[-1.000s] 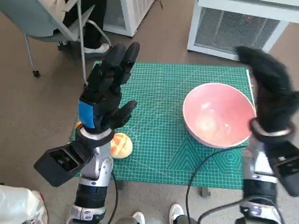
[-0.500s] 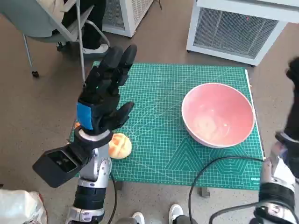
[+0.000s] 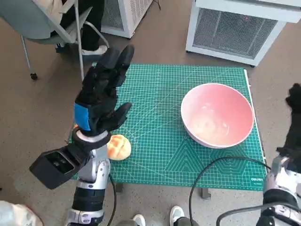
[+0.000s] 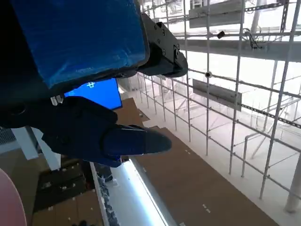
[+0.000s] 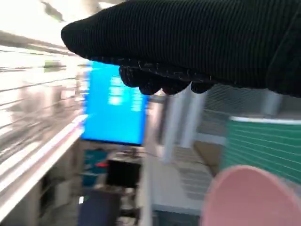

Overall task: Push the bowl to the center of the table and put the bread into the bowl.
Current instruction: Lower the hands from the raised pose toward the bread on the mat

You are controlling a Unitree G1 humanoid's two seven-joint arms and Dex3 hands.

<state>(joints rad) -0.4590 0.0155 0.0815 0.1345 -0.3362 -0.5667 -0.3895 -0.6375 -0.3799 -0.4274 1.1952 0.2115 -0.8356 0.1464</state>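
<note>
Green cutting mat (image 3: 155,99) covers the small table, with brown floor on every side and white slatted cabinets (image 3: 235,28) beyond its far edge. Compared with a second ago, the right hand (image 3: 295,101) has swung away from the bowl's (image 3: 217,115) right rim and now shows only as a dark gloved shape at the picture's right edge, off the mat and apart from the bowl; whether its fingers are spread or curled cannot be told. The left hand (image 3: 101,92) is raised over the mat's left part much as before, fingers spread and pointing up, holding nothing.

The bowl is pink, round, upright and empty, sitting right of the mat's middle with its rim near the mat's right edge; it has not shifted. The bread (image 3: 117,147), a golden round bun, lies by the mat's near left corner, well apart from the bowl and partly behind the left wrist.

Bare mat lies between bread and bowl. A black cable (image 3: 207,174) loops over the near edge below the bowl.
</note>
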